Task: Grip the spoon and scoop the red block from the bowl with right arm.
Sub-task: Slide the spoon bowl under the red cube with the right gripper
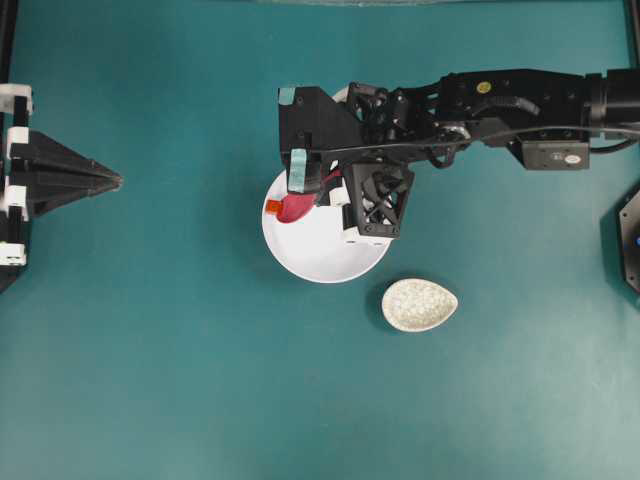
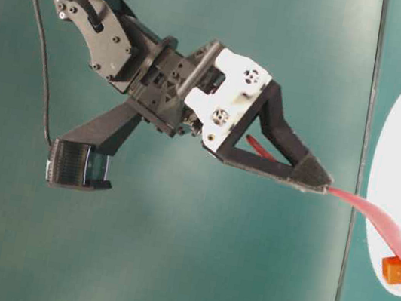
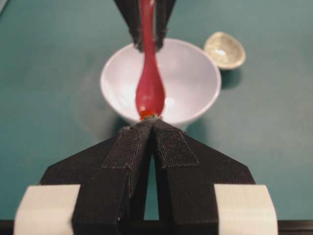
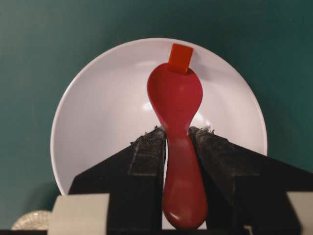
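The left gripper (image 1: 115,181) rests at the bench's left edge, its fingers (image 3: 171,147) pressed together on nothing. Toward the bench's middle, slightly nearer the far edge, sits the bowl (image 1: 330,262); the red block (image 1: 273,206) lies inside it, against its left wall. The spoon (image 4: 176,98) reaches into the bowl with the scoop tip touching the red block, which is not yet seated in the scoop. The right gripper (image 4: 177,139) has its fingers (image 4: 149,147) clamped on both sides of the spoon handle just behind the scoop. To complete the scoop well, keep the tip low against the bowl surface, press the block against the wall so it rides onto the scoop, then level the scoop before lifting. Maintain firm grip pressure; the glossy handle may rotate. The speckled dish (image 1: 419,305) stands clear, right of the bowl and nearer the front edge.
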You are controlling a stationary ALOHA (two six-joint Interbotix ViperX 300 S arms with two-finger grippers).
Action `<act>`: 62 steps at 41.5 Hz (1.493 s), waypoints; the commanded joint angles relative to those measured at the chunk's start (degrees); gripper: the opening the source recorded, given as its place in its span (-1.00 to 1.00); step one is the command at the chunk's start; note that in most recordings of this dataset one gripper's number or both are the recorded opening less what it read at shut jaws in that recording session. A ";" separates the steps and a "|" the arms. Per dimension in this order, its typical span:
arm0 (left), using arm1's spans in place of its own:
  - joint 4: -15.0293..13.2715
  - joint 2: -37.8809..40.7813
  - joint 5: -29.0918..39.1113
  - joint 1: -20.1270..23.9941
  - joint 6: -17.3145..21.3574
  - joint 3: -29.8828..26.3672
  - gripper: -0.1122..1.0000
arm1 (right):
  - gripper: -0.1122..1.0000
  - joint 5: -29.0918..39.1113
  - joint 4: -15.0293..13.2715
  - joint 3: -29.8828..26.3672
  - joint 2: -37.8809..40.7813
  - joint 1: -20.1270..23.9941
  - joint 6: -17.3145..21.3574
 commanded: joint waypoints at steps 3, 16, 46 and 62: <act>0.18 0.35 -0.26 0.18 -0.18 -1.67 -0.80 | -0.34 -0.88 0.18 -1.05 -2.11 0.09 0.09; 0.18 0.35 -0.26 0.18 -0.44 -1.76 -0.80 | -0.34 -4.31 0.97 0.79 -2.20 0.18 0.18; 0.18 0.35 0.53 0.18 -0.88 -1.76 -0.80 | -0.35 -16.61 2.55 11.60 -6.94 2.11 0.26; 0.09 0.35 0.62 0.18 -0.97 -1.67 -0.80 | -0.35 -21.97 3.78 14.94 -6.94 2.46 0.35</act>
